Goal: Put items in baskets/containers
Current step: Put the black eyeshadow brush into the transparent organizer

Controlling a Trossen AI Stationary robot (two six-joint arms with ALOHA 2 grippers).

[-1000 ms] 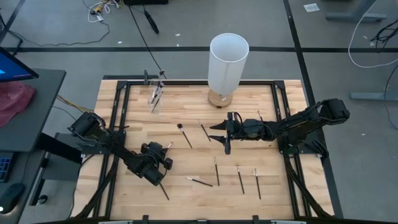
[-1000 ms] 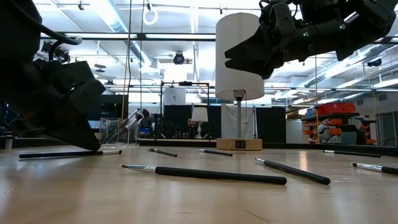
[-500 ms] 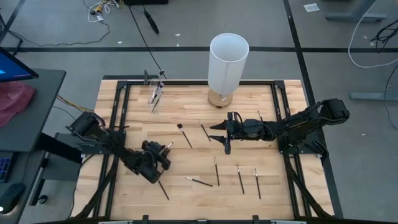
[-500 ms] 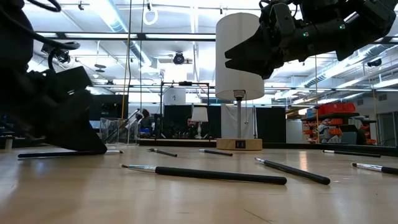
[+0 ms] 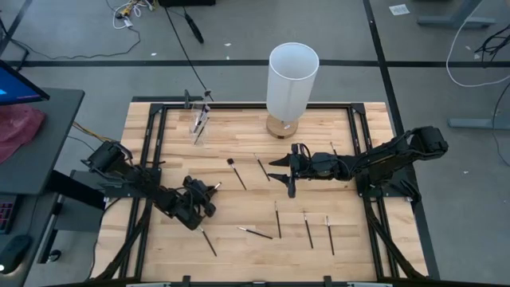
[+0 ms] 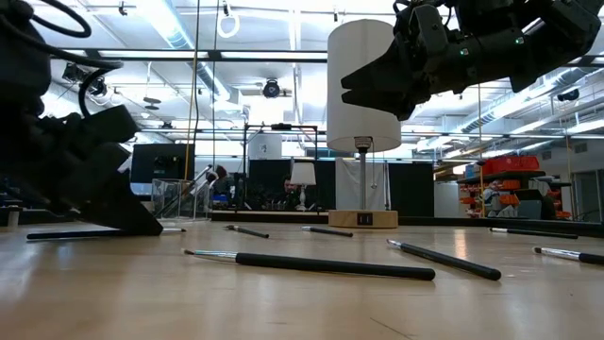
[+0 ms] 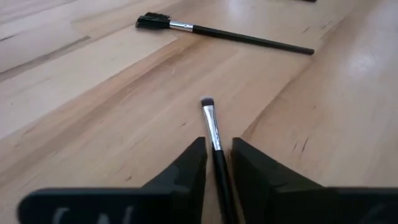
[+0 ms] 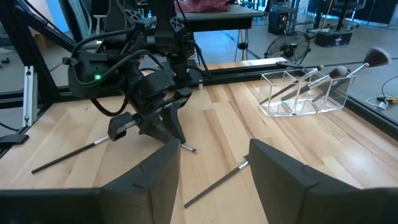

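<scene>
Left hand: the left hand is low over the wooden tabletop, on the left side. Its two fingers stand close on either side of a thin dark brush. A narrow gap shows on both sides of the handle, so I cannot tell if the brush is really gripped.

Brush at left hand: it lies flat on the tabletop; the small dark tuft points away from the hand, and the handle end comes out behind the hand.

Right hand: the right hand hangs above the middle of the tabletop, well apart from the wood in the low view. The fingers are wide open and hold nothing.

Other brushes: one with a broad dark tuft lies near the middle; another brush lies just beside the right hand. Five more brushes lie near the front edge.

Clear cup: the clear cup stands at the back left of the tabletop, with some brushes already in it, leaning.

Lamp: a white lamp stands at the back, near the middle.
</scene>
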